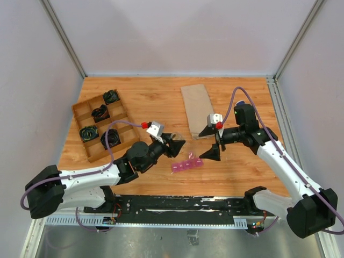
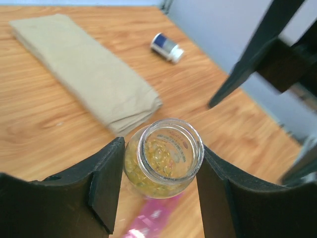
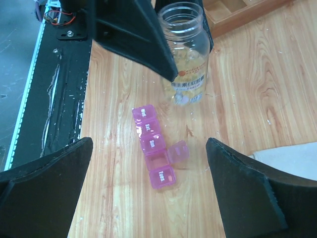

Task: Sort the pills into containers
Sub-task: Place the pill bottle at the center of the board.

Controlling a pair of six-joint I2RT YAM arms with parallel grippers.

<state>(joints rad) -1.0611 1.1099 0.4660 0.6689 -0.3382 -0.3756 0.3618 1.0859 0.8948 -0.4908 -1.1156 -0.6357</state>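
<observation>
Left arm's fingers (image 2: 106,183) gripping uncapped clear jar (image 3: 185,54) of yellow pills (image 2: 158,166) near magenta-pink compartment strip (image 3: 148,131).
Right arm's fingers (image 3: 44,183) gaping, empty; advising slow tilting over the open compartment (image 3: 157,161).

Table (image 1: 134,102): orange-brown, with a fine wood grain. Containers (image 3: 152,145): translucent magenta-pink, the shut lids lettered in white. Jar (image 3: 190,59): clear, with print in orange-red. Pills (image 2: 158,163) inside it: yellow. Cloth (image 1: 196,107): plain tan. Tray (image 1: 77,115): brown, holding black items (image 1: 112,97). Small bottle (image 2: 167,47): blue label, white cap. Left arm (image 1: 86,180) and right arm (image 1: 285,166): white shells, black joints, black jaws, with red knobs (image 1: 144,124) at the wrists. Walls (image 1: 172,37): pale grey.
</observation>
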